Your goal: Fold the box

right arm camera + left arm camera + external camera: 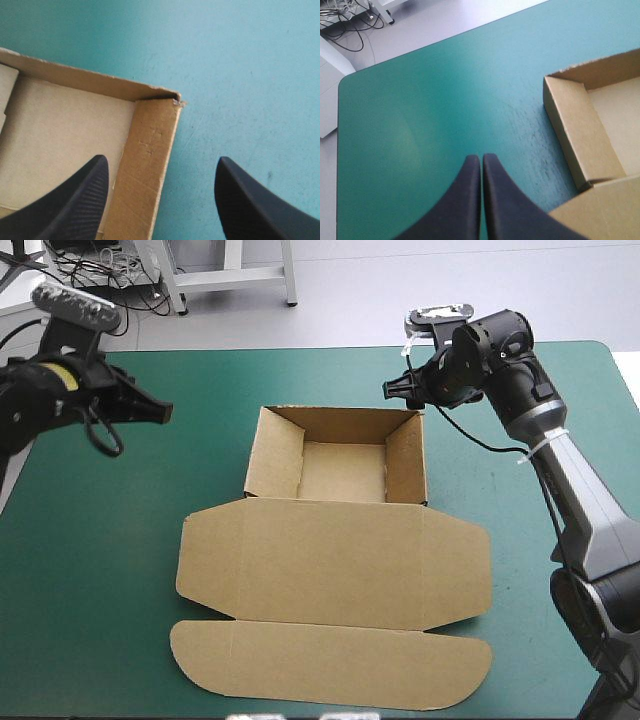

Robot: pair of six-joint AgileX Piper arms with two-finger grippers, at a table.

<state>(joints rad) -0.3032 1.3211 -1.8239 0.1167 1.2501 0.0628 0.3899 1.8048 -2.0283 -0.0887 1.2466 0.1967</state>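
The right gripper (161, 158) hovered spread above the brown box's (330, 560) far-right corner, risking crushing its wall; the left gripper (480, 156) pressed together.

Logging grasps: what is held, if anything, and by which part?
Nothing: left end effector shut empty, right end effector open above the box's corner.

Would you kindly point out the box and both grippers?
box (330, 560): high view, on its flat lid.
left gripper (481, 156): left wrist view, where its shut fingertips meet.
right gripper (161, 159): right wrist view, midway between its open fingertips.
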